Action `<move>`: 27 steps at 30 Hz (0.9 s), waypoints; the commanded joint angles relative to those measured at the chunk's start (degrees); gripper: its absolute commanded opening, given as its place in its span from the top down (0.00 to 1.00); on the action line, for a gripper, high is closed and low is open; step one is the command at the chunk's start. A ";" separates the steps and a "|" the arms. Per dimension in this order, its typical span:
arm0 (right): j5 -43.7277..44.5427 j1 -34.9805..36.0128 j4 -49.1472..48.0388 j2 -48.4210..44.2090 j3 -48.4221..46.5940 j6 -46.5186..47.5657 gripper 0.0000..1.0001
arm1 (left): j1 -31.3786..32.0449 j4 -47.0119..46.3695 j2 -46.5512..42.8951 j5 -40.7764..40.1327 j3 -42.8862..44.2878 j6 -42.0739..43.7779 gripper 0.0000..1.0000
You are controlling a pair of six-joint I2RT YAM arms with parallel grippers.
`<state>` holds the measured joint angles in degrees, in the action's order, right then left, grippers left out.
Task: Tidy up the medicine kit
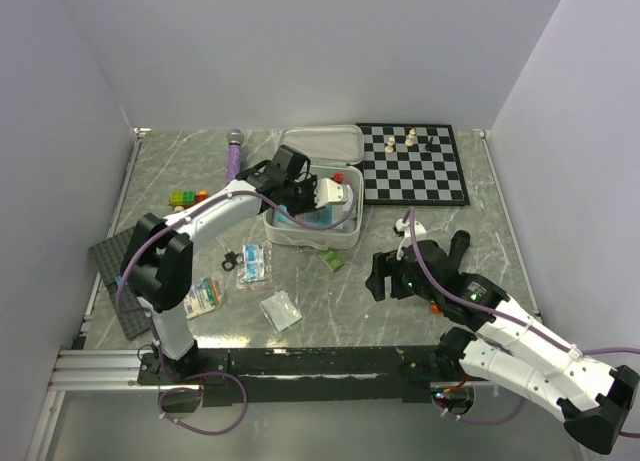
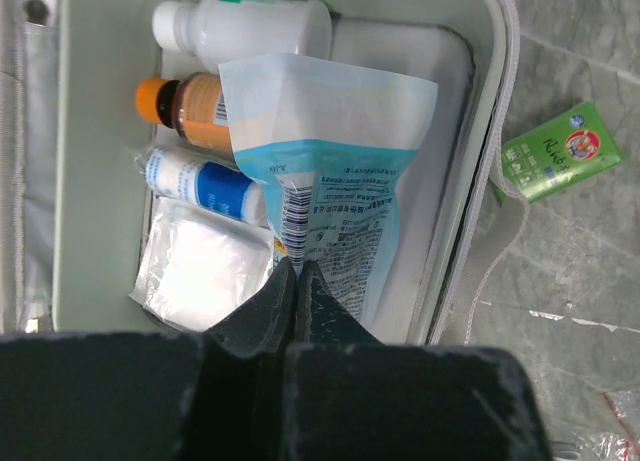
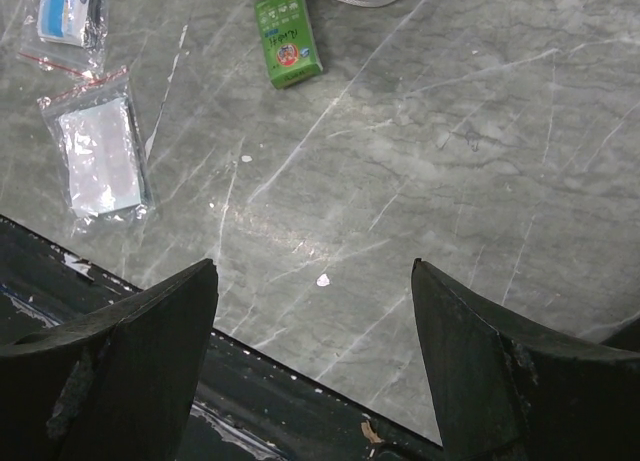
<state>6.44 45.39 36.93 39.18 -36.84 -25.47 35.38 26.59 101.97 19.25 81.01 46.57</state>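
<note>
Medicine kit sits mid-table, lid flipped open toward the back wall, just left of the chessboard. The tray holds a white bottle at the top. Below that are an orange-capped amber bottle, a blue-and-white tube and a clear packet with a white pad. The left gripper is over the open tray, jaws pressed together on the lower corner of a blue-and-white pouch. The pouch lies slanted across the amber bottle and the tube.

A green sachet box is on the table just outside the kit's front-right corner, not touching it. The right gripper hangs over bare marble near the front edge, right of the kit, with its jaws wide apart and nothing between them. A zip bag with a white pad lies flat to its left. A blue-labelled packet is partly cut off at the right wrist view's top-left corner.

Left side of the table has a purple microphone near the back, coloured toy bricks and a grey studded baseplate. White chess pieces stand on the board's far rows. Labels are too small to read.
</note>
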 commanded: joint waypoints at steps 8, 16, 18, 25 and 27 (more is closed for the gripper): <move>0.07 0.05 -0.71 0.37 -0.78 -0.37 0.15 | 0.66 5.14 4.81 -9.05 3.37 5.12 0.89; 0.15 -0.03 -0.89 0.55 -0.86 -0.36 0.15 | 1.27 -0.66 0.60 -10.98 -0.85 2.48 0.04; -0.11 0.05 -0.98 0.64 -0.87 -0.37 0.15 | 1.45 -0.93 -0.98 -11.86 -0.86 2.21 0.04; -0.72 0.05 -3.26 2.74 -1.92 -0.45 0.15 | 2.33 -7.68 -12.65 -11.87 -1.64 -4.19 0.04; -0.81 0.05 -4.58 4.23 -2.97 -0.63 0.15 | 2.42 -10.66 -16.26 -11.51 -2.96 -7.44 0.04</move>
<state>5.96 45.39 36.05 41.47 -36.84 -25.87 37.43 24.08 94.98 6.63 78.98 45.45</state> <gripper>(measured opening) 0.848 0.963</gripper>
